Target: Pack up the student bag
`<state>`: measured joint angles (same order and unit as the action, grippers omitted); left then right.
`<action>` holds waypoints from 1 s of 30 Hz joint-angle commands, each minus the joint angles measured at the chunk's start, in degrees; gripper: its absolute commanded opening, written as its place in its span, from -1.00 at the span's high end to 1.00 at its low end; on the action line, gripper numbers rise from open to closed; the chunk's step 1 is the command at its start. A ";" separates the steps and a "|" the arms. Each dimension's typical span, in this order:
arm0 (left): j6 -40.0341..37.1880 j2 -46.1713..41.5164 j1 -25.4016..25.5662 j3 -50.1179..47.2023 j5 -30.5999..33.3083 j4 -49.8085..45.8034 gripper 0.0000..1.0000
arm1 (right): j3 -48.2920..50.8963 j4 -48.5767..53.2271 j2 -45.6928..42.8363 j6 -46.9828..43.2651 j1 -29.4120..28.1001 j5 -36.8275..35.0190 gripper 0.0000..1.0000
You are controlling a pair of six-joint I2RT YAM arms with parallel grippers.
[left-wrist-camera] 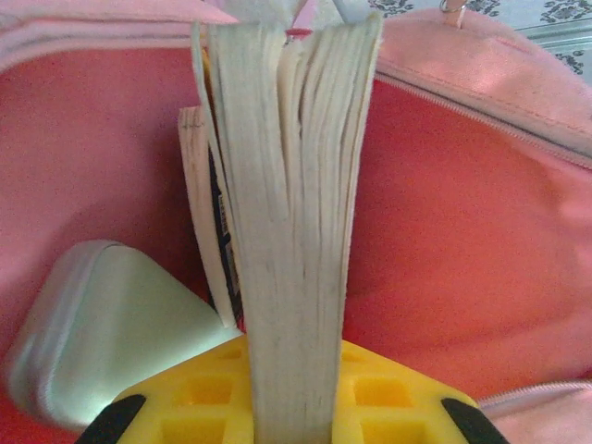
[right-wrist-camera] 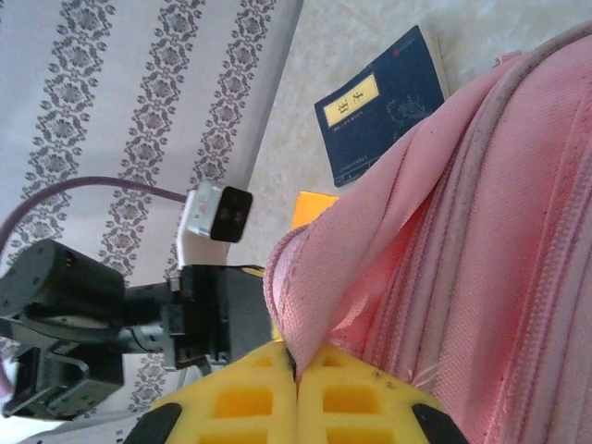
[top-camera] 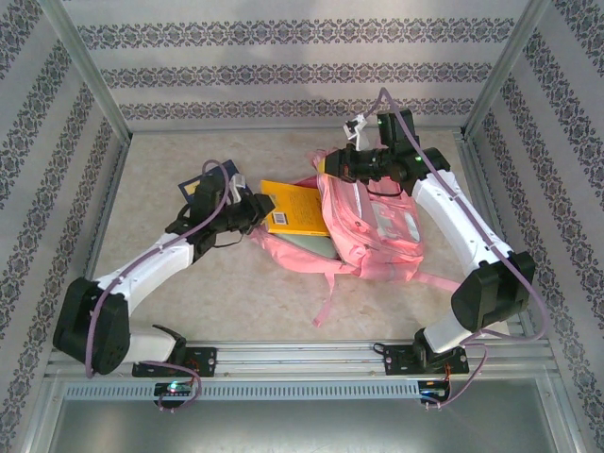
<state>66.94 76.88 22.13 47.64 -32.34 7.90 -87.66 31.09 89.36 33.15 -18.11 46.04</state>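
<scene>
The student bag (top-camera: pixel 373 226), a big pink backpack, lies on the table with its mouth facing left. My right gripper (top-camera: pixel 332 166) is shut on the pink fabric rim of the bag (right-wrist-camera: pixel 481 231), pinching it between the yellow pads (right-wrist-camera: pixel 296 359) and holding the mouth up. A yellow book (top-camera: pixel 291 208) is clamped in my left gripper (top-camera: pixel 253 209), its far end inside the bag's mouth. From the left wrist, the book's page edge (left-wrist-camera: pixel 296 185) stands between the pads (left-wrist-camera: pixel 296 356), pointing into the red lining (left-wrist-camera: pixel 462 259). A pale green case (left-wrist-camera: pixel 102 342) lies inside the bag.
A dark blue book (right-wrist-camera: pixel 384 106) lies on the table left of the bag, partly under the left arm (top-camera: pixel 203 185). Pink straps (top-camera: pixel 330 302) trail toward the near edge. Patterned walls and metal frame posts enclose the table on three sides.
</scene>
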 commanded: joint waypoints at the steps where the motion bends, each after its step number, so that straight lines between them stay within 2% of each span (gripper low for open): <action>1: 1.61 1.90 1.19 1.58 -0.76 13.67 1.00 | -1.29 -10.03 -1.44 2.42 0.10 5.37 1.00; 9: 3.63 11.39 3.35 4.07 -1.63 23.52 1.00 | -0.59 -13.92 -1.29 5.80 -0.11 6.68 1.00; 15: 3.83 19.83 7.48 10.29 -1.49 25.31 1.00 | -0.58 -15.93 -1.08 7.28 -1.09 7.12 1.00; 23: 1.69 27.91 11.02 18.43 0.96 15.63 0.98 | 0.72 -17.01 -1.18 7.93 -1.47 6.61 1.00; 27: -1.89 31.12 12.61 24.27 1.70 7.56 0.73 | 1.47 -18.61 -1.10 9.13 -1.75 6.88 1.00; 30: -2.44 33.25 13.12 26.69 1.83 5.60 0.65 | 1.35 -18.48 -0.89 9.00 -1.92 6.57 1.00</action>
<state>67.29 108.49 32.95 71.26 -30.89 15.73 -84.60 23.27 90.06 41.50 -18.26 47.62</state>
